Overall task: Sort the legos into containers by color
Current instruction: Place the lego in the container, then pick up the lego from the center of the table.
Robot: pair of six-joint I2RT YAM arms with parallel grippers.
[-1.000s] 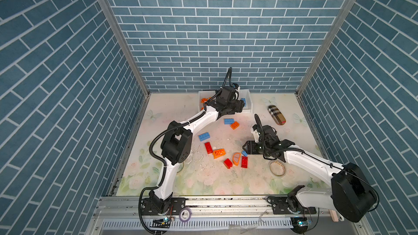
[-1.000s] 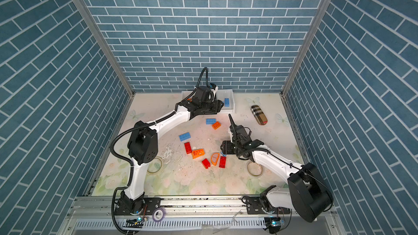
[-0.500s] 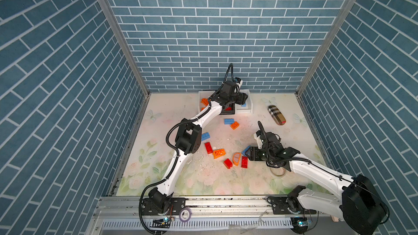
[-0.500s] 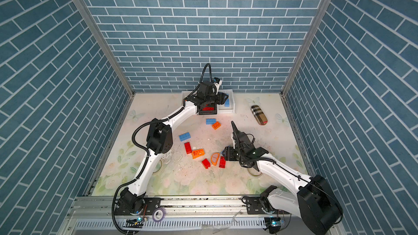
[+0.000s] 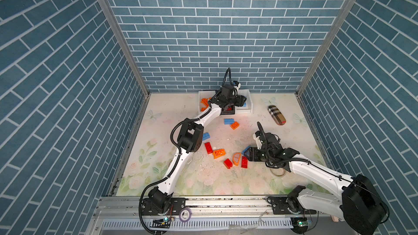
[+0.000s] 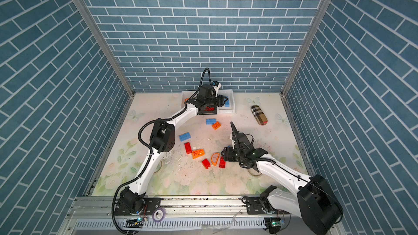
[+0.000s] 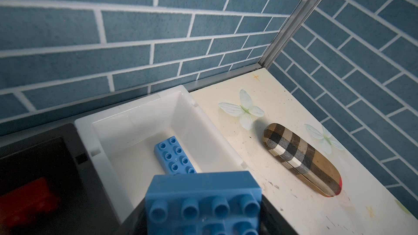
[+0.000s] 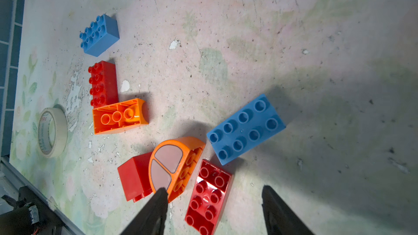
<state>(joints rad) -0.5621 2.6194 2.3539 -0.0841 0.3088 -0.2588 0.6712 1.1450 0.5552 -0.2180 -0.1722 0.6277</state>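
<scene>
The left gripper [image 5: 241,100] is way at the back by the wall, clamped on a blue brick [image 7: 203,200]. It's holding that brick over the white bin [image 7: 140,118] nearest the plaid case [image 7: 303,159]. One long blue brick [image 7: 175,157] already lies in that bin. The black bin [image 7: 74,172] sits right against it with something red [image 7: 27,202] inside, too blurry to say more. The other white bin [image 5: 203,92], past the black one, has orange bricks [image 5: 204,102] in it. The right gripper [image 8: 214,188] hovers low over the loose pile mid-table, jaws wide apart and holding nothing. A flat red brick [image 8: 203,213] lies under the gap, and one fingertip [image 8: 161,194] overlaps the edge of the orange arched window [image 8: 174,163]. A red cube [image 8: 133,181] touches the window's other side, and a big blue brick [image 8: 245,127] lies just beside the flat red one. Further off, an upside-down orange brick [image 8: 119,116] touches a long red brick [image 8: 103,84]. There's a small blue brick [image 8: 99,35] near those, and a tape roll [image 8: 53,132] off to the side.
</scene>
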